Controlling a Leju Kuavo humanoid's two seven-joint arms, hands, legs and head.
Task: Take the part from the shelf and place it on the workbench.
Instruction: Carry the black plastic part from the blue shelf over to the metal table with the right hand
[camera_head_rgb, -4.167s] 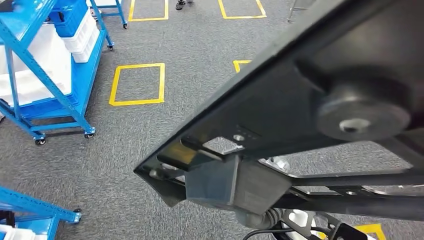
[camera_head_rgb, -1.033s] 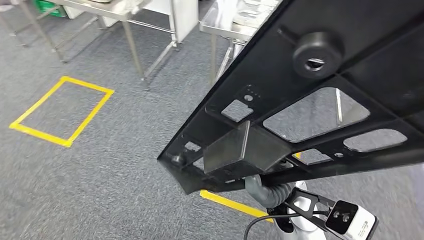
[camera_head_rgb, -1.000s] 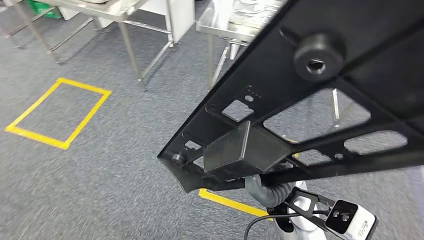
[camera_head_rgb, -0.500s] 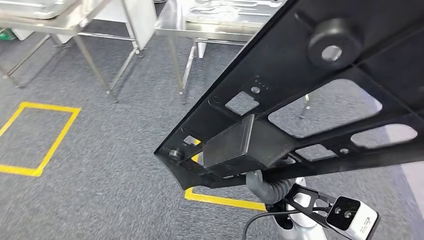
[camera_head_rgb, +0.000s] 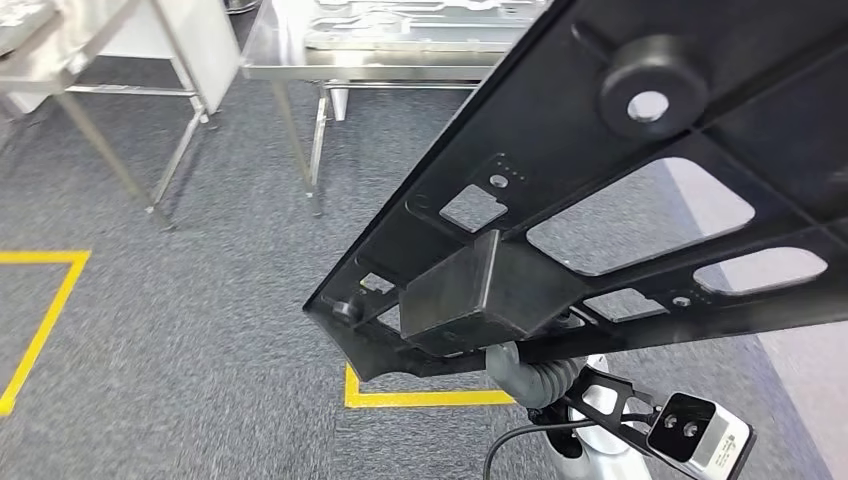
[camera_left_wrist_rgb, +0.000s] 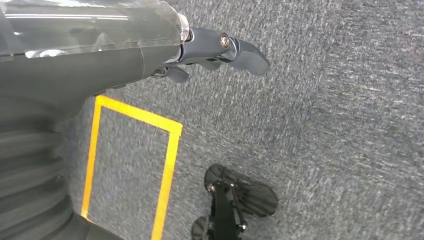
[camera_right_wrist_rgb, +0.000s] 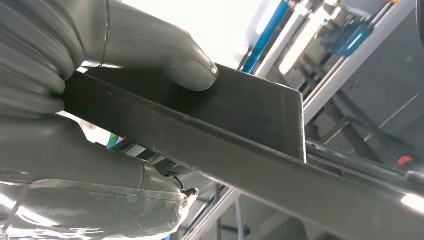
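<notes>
Head view | one black part | right hand gripping it | left hand empty, fingers apart

A: Right hand?
B: Gripping the part, thumb pressing on one face, the other fingers wrapping under its edge.
A: Left hand?
B: Hanging over the floor, holding nothing, its dark fingers sticking out loosely.

my head camera looks steeply down past the black frame part to carpet and steel workbench. my left wrist camera faces the floor. my right wrist camera sits very close under that same part.
</notes>
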